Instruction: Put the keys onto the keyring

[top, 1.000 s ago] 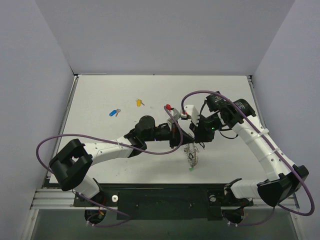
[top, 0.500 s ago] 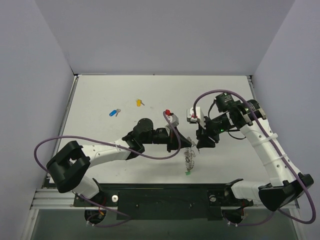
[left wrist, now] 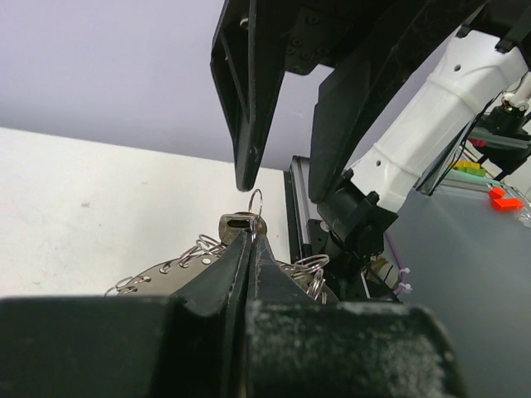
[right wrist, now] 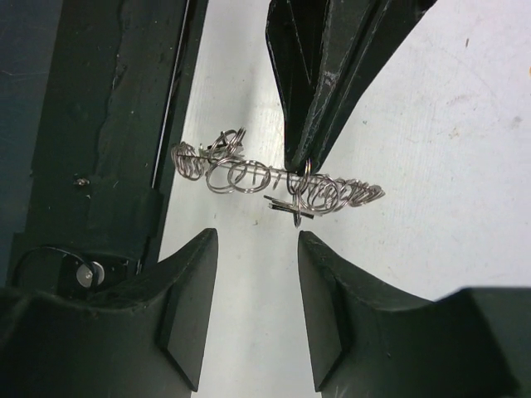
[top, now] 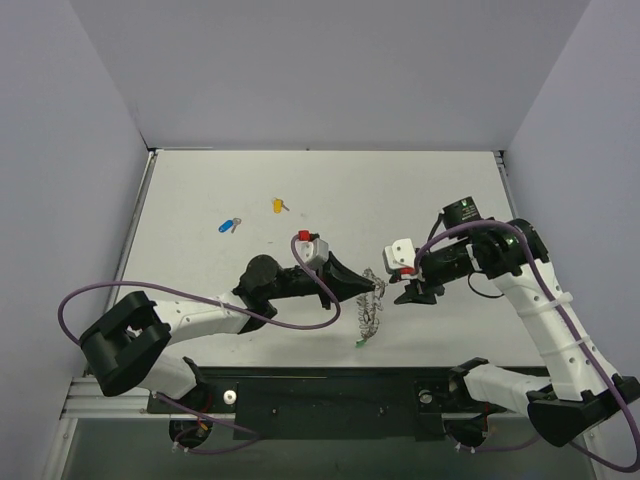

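Across the white counter (top: 180, 200), open room at the far left, well apart from both arms. Near its front edge, left fingers (left wrist: 224, 278) pressed together, pinching the keyring (right wrist: 274, 178), a light, springy tangle of wire loops. Right fingers (right wrist: 187, 307) spread just beside it. Far left, lying flat: blue key (top: 229, 225) and yellow key (top: 279, 205), tiny, light, probably slippery. Best taken by the plastic heads.

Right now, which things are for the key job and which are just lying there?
For the job: keyring bunch, pinched in the left gripper; green key dangling below it; blue key; yellow key; open right gripper.
Just there: purple cables; black rail at the near edge.
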